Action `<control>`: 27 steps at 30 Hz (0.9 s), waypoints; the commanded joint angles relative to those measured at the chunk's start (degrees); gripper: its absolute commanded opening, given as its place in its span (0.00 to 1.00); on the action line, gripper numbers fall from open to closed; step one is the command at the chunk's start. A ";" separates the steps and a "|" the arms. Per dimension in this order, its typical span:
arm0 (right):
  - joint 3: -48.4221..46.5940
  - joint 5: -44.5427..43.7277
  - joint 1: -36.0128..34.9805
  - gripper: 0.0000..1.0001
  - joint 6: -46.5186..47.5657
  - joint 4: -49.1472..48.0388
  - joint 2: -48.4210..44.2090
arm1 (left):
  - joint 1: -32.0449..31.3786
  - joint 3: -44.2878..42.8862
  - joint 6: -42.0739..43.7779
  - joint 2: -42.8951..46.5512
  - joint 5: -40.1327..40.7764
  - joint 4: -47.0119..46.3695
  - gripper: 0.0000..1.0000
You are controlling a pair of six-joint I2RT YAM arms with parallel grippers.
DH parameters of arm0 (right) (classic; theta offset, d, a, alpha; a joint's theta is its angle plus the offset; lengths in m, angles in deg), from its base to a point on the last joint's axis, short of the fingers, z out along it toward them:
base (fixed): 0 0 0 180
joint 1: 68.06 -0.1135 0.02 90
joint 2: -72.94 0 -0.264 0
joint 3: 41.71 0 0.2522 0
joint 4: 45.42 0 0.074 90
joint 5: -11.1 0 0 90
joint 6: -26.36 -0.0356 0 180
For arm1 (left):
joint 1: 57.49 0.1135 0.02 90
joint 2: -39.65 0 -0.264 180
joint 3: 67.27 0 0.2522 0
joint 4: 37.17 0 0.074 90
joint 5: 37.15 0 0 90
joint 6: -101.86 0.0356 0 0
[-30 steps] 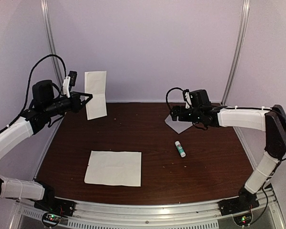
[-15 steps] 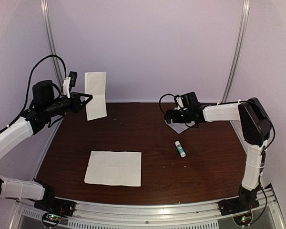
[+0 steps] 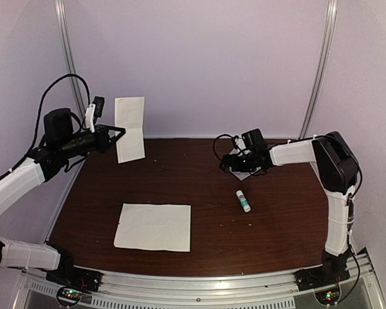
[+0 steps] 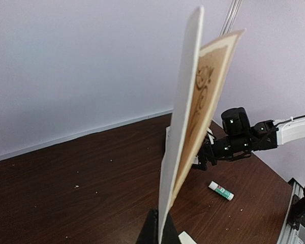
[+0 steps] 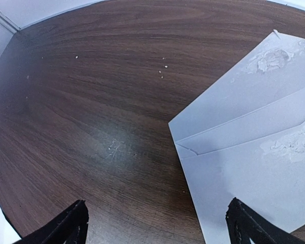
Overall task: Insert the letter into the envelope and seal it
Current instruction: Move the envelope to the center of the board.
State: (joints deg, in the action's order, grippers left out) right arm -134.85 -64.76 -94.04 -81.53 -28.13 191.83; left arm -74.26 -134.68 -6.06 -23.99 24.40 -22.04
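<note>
My left gripper (image 3: 119,134) is shut on the letter (image 3: 130,129), a folded white sheet held upright in the air at the far left. In the left wrist view the letter (image 4: 185,127) stands edge-on from my jaws (image 4: 160,231), white outside with a tan printed inner face. The envelope (image 3: 242,171) lies flat at the back right, pale grey with its flap open. My right gripper (image 3: 229,163) is open, low over the envelope's left edge. In the right wrist view the envelope (image 5: 254,152) fills the right side, with my open gripper (image 5: 156,213) straddling its edge.
A large white paper sheet (image 3: 153,226) lies flat at the front left of the brown table (image 3: 199,244). A glue stick (image 3: 243,201) lies in front of the envelope; it also shows in the left wrist view (image 4: 221,190). Walls close off the back and sides.
My right arm has swung in and its gripper has moved left and down over the envelope's left edge. My left arm and the letter have not moved.
</note>
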 commanded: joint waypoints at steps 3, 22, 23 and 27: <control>-1.66 2.50 0.53 0.95 1.01 0.83 2.35 | 0.25 0.56 -0.28 0.79 -1.39 -2.59 0.00; 1.49 12.35 -0.28 0.91 0.94 0.77 3.39 | 0.25 0.56 -0.38 1.23 -1.61 -2.77 0.00; 1.82 12.72 -0.63 0.91 1.18 0.90 3.26 | 0.25 0.56 -0.37 1.17 -1.62 -2.73 0.00; 3.75 13.37 -1.73 0.90 1.42 0.33 2.09 | 0.25 0.56 -0.37 1.15 -1.46 -2.77 0.00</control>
State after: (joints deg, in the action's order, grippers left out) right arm -133.84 -54.19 -94.54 -80.51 -28.91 194.65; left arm -74.24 -134.64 -6.14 -23.97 23.44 -22.06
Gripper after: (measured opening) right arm 0.904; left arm 0.008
